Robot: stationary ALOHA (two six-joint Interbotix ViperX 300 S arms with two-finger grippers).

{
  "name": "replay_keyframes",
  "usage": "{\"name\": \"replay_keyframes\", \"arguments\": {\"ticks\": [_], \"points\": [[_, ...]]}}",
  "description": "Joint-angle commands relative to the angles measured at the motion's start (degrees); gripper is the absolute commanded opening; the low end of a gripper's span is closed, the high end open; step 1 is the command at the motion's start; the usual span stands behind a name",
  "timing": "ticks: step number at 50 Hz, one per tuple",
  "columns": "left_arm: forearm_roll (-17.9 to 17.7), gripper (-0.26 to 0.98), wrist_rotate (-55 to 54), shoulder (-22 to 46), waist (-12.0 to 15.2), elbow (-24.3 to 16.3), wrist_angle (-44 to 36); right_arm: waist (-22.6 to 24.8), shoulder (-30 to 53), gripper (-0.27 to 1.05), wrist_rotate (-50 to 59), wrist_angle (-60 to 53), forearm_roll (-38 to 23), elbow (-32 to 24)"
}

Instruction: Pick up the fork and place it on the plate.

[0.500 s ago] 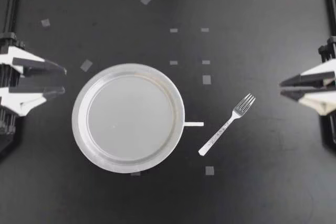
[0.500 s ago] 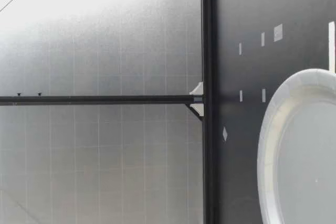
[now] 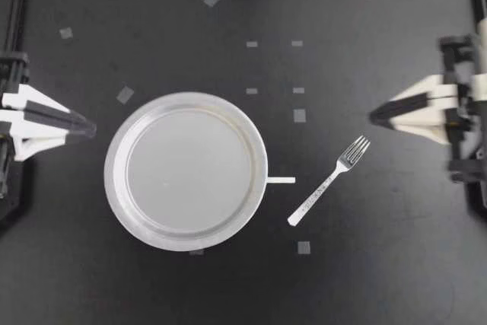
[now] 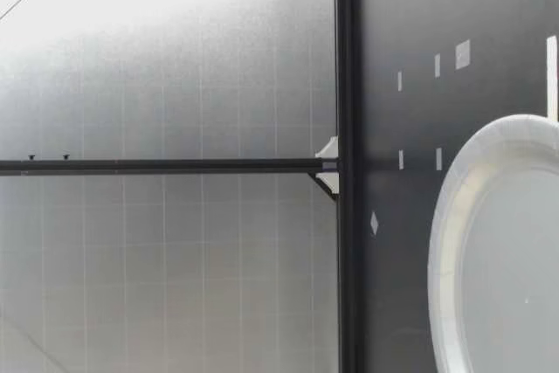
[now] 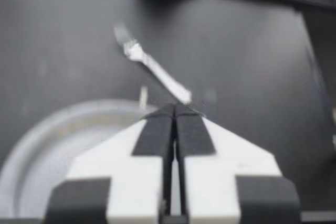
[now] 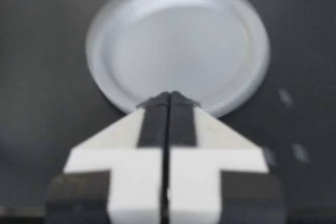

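A silver fork (image 3: 329, 181) lies slanted on the black table, tines toward the back right, to the right of a round white plate (image 3: 186, 171) that holds nothing. My left gripper (image 3: 90, 129) is shut and empty, just left of the plate's rim. My right gripper (image 3: 374, 118) is shut and empty, a little beyond and to the right of the fork's tines. In the left wrist view the fork (image 5: 155, 72) lies ahead of the shut gripper (image 5: 174, 109), past the plate (image 5: 47, 145). The right wrist view shows the plate (image 6: 178, 40) ahead of the shut gripper (image 6: 169, 97); no fork there. The low view shows only the plate (image 4: 489, 242).
Small grey tape squares (image 3: 299, 115) dot the table behind the plate and fork. A white strip (image 3: 280, 180) lies against the plate's right rim. Black frame rails run along the table's edges (image 3: 15, 5).
My right gripper has come in from the right edge toward the fork's tines. My left gripper has turned at the wrist and now looks narrower. Fork and plate have not moved.
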Motion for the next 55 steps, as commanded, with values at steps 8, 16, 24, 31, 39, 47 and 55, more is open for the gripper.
{"name": "replay_keyframes", "arguments": {"ticks": [8, 16, 24, 31, 39, 47, 55], "points": [[-0.18, 0.14, -2.46, -1.32, 0.09, 5.54, -1.58, 1.14, 18.98, 0.54, -12.04, 6.94, 3.08, -2.81], [-0.26, 0.49, -4.31, -4.39, 0.09, 7.56, -3.25, 2.37, 24.87, 0.69, -19.78, 8.00, 3.52, -0.62], [-0.26, 0.71, -5.80, -3.25, 0.18, 9.05, -5.71, 2.46, 28.12, 0.58, -25.49, 7.91, 3.43, -0.18], [-0.26, 0.66, -5.80, -0.35, 0.09, 8.61, -7.82, 2.46, 31.38, 0.55, -28.92, 6.15, 2.72, -0.88], [-0.26, 0.66, -5.71, 1.23, 0.09, 8.44, -9.93, 2.46, 36.04, 0.55, -31.11, 4.75, 1.76, -2.29], [-0.26, 0.66, -5.98, 1.23, 0.18, 9.05, -11.07, 2.46, 40.17, 0.55, -31.29, 4.66, 1.41, -5.10], [-0.26, 0.66, -5.98, 1.14, 0.09, 9.23, -11.07, 2.46, 40.78, 0.54, -30.94, 4.66, 1.41, -5.19]]}}
